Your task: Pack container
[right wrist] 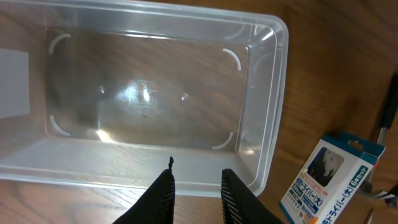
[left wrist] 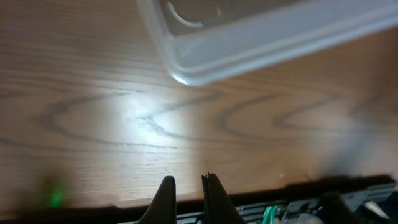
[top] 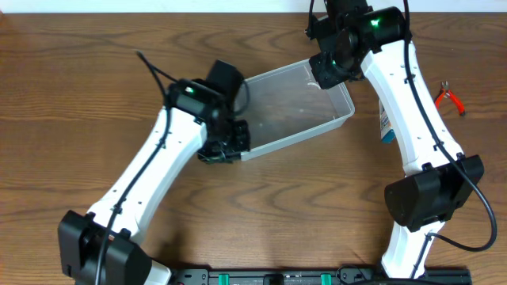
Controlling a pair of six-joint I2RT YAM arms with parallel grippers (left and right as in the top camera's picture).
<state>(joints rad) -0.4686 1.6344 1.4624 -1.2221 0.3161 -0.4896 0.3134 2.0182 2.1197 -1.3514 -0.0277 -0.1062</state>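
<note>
left hand (left wrist: 188, 179) barely parted, empty, just beside near-left end of container (top: 293, 103) | container empty on surface (top: 79, 63), long axis near-left to far-right | right hand (right wrist: 198, 173) half open, empty, above far-right end, nearer the blue-and-white box (right wrist: 329, 180)

A wooden table (top: 71, 95) fills every view, its brown surface marked with dark, looping grain that runs roughly left to right in the overhead frame. A thin pale strip (top: 158, 3) lies along the top edge of that frame; whether it is wall or floor cannot be told. A black rail (top: 261, 277) with small green fittings crosses the bottom edge. In the left wrist view a bright white glare (left wrist: 140, 115) sits on the tabletop left of centre. A faint green glow (left wrist: 56, 198) shows at lower left.
</note>
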